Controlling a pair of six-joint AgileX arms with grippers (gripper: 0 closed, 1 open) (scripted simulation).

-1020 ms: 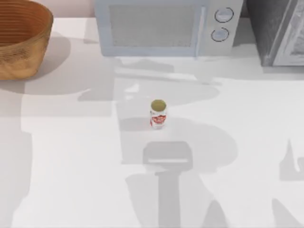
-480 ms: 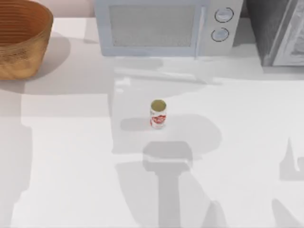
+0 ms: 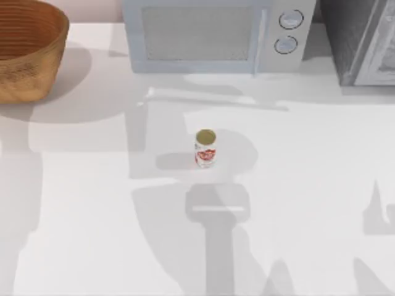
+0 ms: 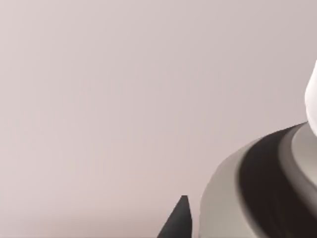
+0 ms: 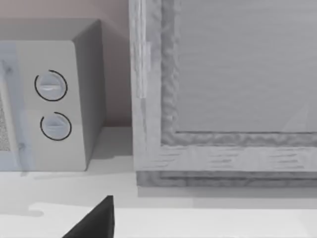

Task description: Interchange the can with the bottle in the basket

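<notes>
red markings on the can [image 3: 205, 148], too small to read

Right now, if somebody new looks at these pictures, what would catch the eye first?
First the can, white and red with a dull gold top, standing upright and alone in the middle of the white table. Next the basket, large, woven and orange-brown, at the table's far left corner. Behind the can, along the back edge, stands a pale microwave with two round knobs.
</notes>
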